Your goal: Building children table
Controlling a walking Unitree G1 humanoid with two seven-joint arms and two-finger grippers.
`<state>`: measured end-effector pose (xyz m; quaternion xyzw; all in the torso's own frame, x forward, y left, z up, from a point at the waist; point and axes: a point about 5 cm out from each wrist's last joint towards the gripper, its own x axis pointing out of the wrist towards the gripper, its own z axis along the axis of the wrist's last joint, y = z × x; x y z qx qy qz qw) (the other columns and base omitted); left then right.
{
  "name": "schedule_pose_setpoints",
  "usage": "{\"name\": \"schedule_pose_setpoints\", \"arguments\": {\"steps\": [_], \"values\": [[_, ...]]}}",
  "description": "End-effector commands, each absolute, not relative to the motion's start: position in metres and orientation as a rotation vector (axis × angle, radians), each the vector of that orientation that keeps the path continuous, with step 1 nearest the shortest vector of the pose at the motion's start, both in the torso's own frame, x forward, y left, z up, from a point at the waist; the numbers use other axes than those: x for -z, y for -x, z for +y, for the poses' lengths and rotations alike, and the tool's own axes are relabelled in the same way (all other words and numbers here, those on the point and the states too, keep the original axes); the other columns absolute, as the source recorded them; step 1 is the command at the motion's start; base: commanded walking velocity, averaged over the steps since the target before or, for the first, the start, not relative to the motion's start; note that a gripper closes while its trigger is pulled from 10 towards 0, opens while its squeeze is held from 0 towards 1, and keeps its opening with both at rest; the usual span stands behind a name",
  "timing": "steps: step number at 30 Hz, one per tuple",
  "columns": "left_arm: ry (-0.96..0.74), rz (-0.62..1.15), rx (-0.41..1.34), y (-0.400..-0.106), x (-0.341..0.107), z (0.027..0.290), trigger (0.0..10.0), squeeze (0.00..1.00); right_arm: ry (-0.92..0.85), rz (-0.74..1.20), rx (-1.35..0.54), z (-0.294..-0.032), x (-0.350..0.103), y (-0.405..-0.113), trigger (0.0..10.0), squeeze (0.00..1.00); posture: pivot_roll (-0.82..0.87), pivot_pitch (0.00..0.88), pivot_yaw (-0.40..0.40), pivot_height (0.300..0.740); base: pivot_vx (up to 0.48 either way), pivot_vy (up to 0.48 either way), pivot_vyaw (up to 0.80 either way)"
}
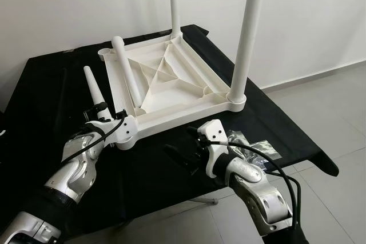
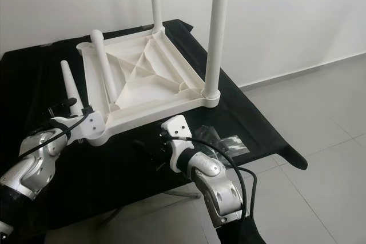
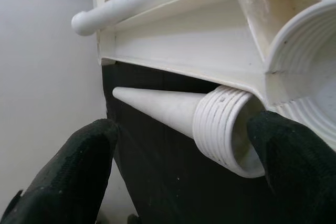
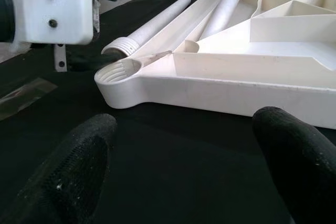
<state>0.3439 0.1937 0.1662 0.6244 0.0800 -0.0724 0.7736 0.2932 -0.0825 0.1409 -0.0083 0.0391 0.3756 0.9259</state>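
- Now, left fingers (image 3: 273, 150) spread wide around the threaded end of a tapered white leg (image 3: 178, 114); one black pad at the thread's rim, the other (image 3: 79, 161) well off the cone, so grip or mere bracket cannot be told.
- Left gripper (image 1: 106, 119) at the near left corner of the tabletop (image 1: 171, 78), leg tip pointing up and away, threaded end just beside the corner socket (image 4: 116, 71), not in it.
- Right fingers (image 4: 79, 166) wide apart and empty, low over the black cloth (image 1: 51, 84), aimed at that same corner.
- Right gripper (image 1: 186, 155) just in front of the tabletop's near edge, apart from it.
- Tabletop upside down on the cloth, ribs up.
- Two legs upright: one (image 1: 247, 38) at the near right corner, one (image 1: 174, 1) at the far corner.
- Loose leg (image 1: 127, 70) lying along the left side inside the rim.
- Clear plastic bags (image 1: 251, 144) on the cloth near the right arm.
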Motion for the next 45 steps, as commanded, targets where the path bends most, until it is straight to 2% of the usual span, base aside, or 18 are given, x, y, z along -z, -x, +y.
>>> {"name": "schedule_pose_setpoints", "arguments": {"steps": [1, 22, 28, 29, 30, 45], "values": [[-1.378, 0.191, 0.159, -0.345, -0.161, 0.194, 10.0, 0.0, 0.014, 0.071, -0.783, -0.079, -0.143, -0.29, 10.0, 0.0, -0.16, 0.094, 0.057, 0.74, 0.0, 0.0, 0.0], [-1.422, 0.171, 0.127, -0.364, -0.164, 0.186, 10.0, 0.0, 0.009, 0.066, -0.786, -0.077, -0.145, -0.286, 10.0, 0.0, -0.16, 0.12, 0.066, 0.74, 0.0, 0.0, 0.0], [-1.469, 0.168, 0.062, -0.37, -0.166, 0.192, 10.0, 0.0, 0.004, 0.067, -0.787, -0.077, -0.146, -0.285, 10.0, 0.0, -0.16, 0.126, 0.067, 0.74, 0.0, 0.0, 0.0], [-1.476, 0.16, 0.028, -0.373, -0.168, 0.194, 9.1, 0.0, 0.003, 0.067, -0.787, -0.077, -0.146, -0.285, 10.0, 0.0, -0.16, 0.126, 0.067, 0.74, 0.0, 0.0, 0.0], [-1.485, 0.164, 0.005, -0.375, -0.169, 0.196, 0.0, 0.0, 0.002, 0.067, -0.787, -0.077, -0.146, -0.284, 10.0, 0.0, -0.16, 0.127, 0.067, 0.74, 0.0, 0.0, 0.0], [-1.532, 0.267, 0.03, -0.381, -0.152, 0.208, 0.0, 0.0, -0.004, 0.069, -0.784, -0.076, -0.147, -0.282, 10.0, 0.0, -0.17, 0.132, 0.072, 0.74, 0.0, 0.0, 0.0]]}}
